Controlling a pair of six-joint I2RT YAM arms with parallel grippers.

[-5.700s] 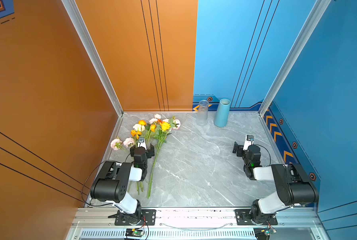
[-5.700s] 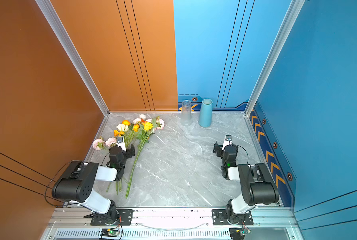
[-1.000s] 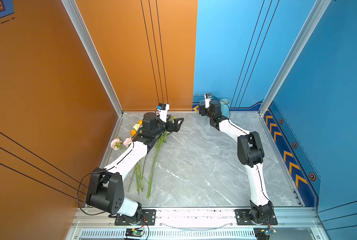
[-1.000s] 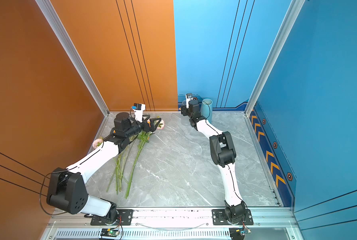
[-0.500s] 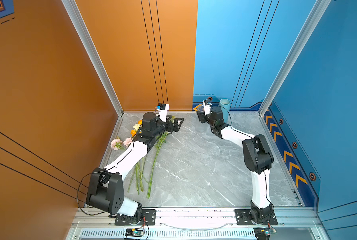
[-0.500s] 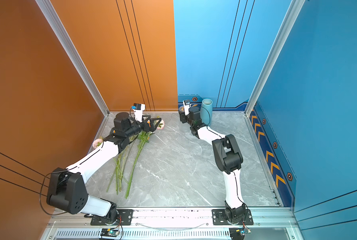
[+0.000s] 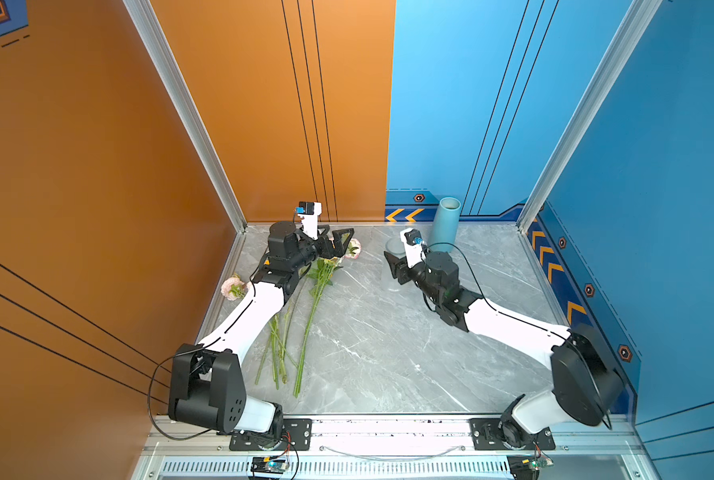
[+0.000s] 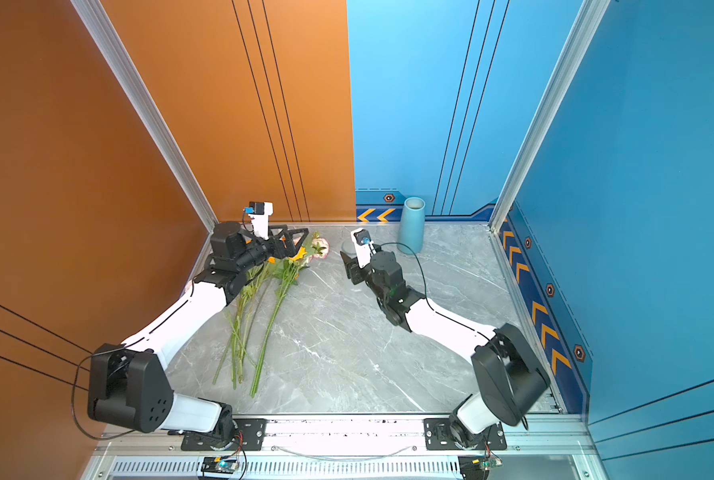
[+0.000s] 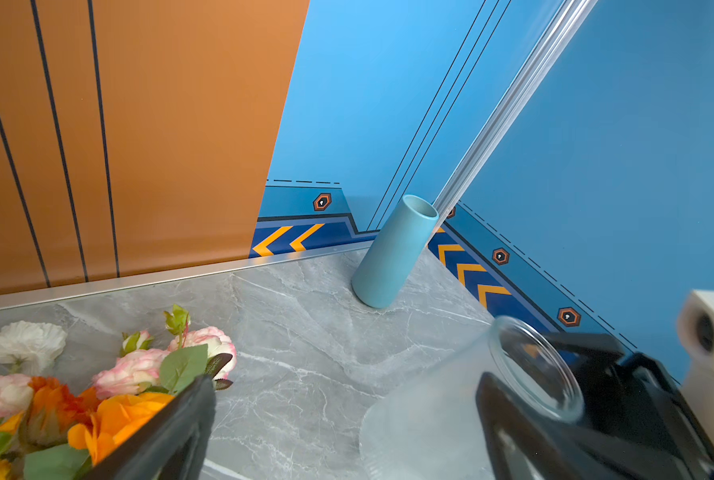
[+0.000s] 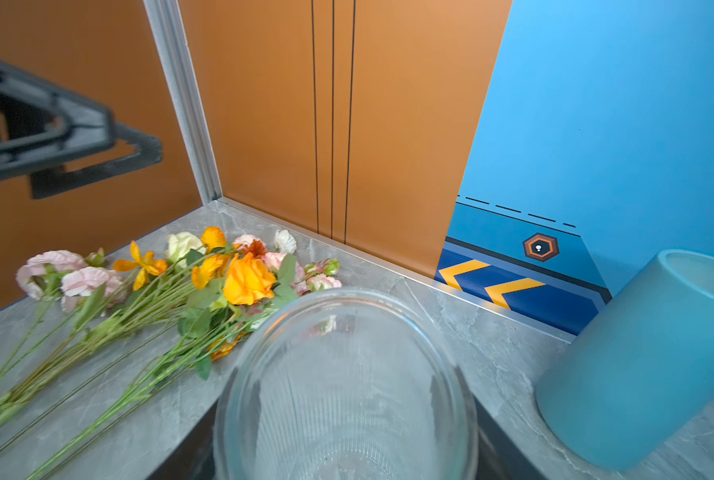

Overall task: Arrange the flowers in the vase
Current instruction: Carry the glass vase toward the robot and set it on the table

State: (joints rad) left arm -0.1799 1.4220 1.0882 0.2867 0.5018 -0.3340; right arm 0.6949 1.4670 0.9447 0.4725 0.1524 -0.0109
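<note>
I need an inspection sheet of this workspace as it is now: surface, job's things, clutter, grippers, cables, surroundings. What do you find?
Surface: grey marble table, no damage seen.
Job's things: flowers lie bunched on the left side, none in a vase; glass vase empty.
Clutter: blue vase upright by the back wall.
Grippers: left gripper open above the blooms; right gripper shut on the glass vase.
Cables: black cable loops over the right wrist; base cable loops at the left base.
Surroundings: orange wall, blue wall.
</note>
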